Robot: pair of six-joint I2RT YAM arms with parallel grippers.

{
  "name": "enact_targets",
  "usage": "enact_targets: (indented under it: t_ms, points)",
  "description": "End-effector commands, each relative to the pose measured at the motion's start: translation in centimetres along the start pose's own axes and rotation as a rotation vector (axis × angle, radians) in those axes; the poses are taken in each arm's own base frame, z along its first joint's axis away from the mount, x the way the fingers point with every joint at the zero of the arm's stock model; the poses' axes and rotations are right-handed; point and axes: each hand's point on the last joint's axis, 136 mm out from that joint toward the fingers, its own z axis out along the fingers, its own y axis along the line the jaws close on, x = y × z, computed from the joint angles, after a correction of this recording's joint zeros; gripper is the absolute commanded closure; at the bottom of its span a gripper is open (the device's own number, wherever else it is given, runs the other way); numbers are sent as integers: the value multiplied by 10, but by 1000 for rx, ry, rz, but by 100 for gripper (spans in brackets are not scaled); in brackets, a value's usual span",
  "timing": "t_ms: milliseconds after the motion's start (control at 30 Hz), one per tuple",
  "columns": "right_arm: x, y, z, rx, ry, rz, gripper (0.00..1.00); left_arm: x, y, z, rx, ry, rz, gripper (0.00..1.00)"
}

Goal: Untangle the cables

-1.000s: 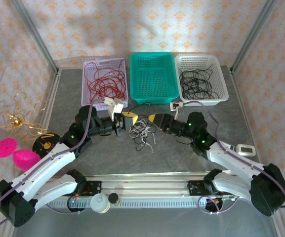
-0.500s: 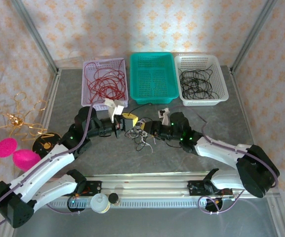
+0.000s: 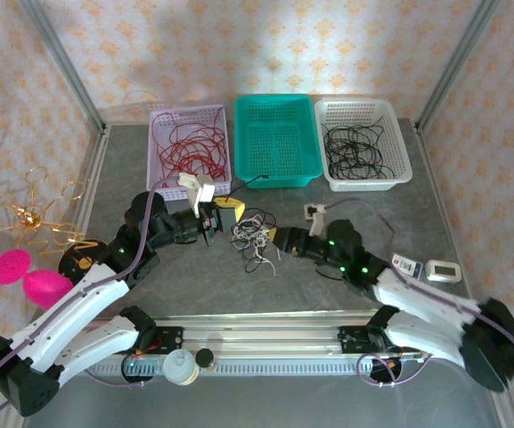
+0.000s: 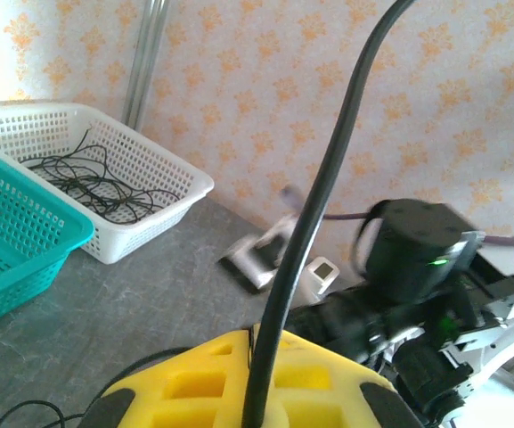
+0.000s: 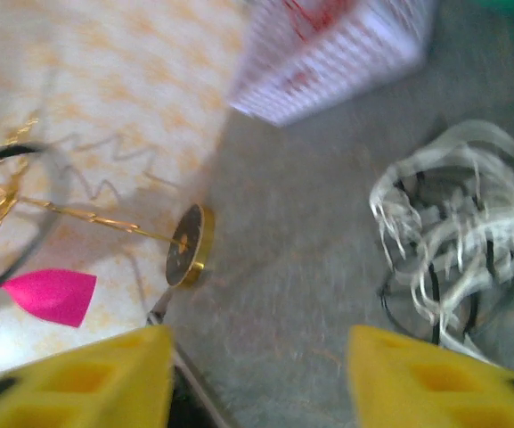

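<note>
Your left pincer (image 3: 228,210) is clamped shut. Its wrist view shows a black cable (image 4: 319,196) rising out of the seam between the yellow pads (image 4: 328,392), so judge it as gripped there. Your right pincer (image 3: 276,239) stands open with nothing between its fingers (image 5: 435,374). The cables (image 3: 257,234) lie as a small clump on the bench (image 3: 194,276) between the two pincers, just ahead of the right one and just beside the tip of the left.

Expect these strands to be very light, limp and springy. They will likely drag their neighbours along rather than slide free, and a thin wire can slip out of soft pads. Take a single loop at the clump's outer edge, where a strand stands clear, not the knotted middle.

The overhead view gives you the layout beyond the pincers: a lilac basket (image 3: 152,147) with red wires (image 3: 190,152), a teal basket (image 3: 274,100), and a white basket (image 3: 405,160) with black wires (image 3: 356,152). The right wrist view, though blurred, adds cream-white loops lying over black ones, ahead and to the right of the open fingers.
</note>
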Motion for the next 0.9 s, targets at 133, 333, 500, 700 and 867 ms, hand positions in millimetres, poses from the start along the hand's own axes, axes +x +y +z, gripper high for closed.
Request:
enact_targets:
  t_ms: [133, 333, 500, 700, 867]
  points:
    - [-20, 37, -48, -93, -279, -917, 34, -30, -10, 1, 18, -80, -115, 100]
    - [-28, 72, -43, -181, -334, -1237, 32, -21, -8, 3, -4, -5, -161, 100]
    - [-38, 77, -10, -139, -183, -1431, 33, -15, -9, 4, -2, 42, -177, 100]
    - [-41, 85, 12, -180, -105, -1539, 32, -13, -9, 5, -19, 94, -178, 100]
    - [-16, 89, 33, -347, 31, -1506, 36, -17, -11, 4, -19, 94, -177, 100]
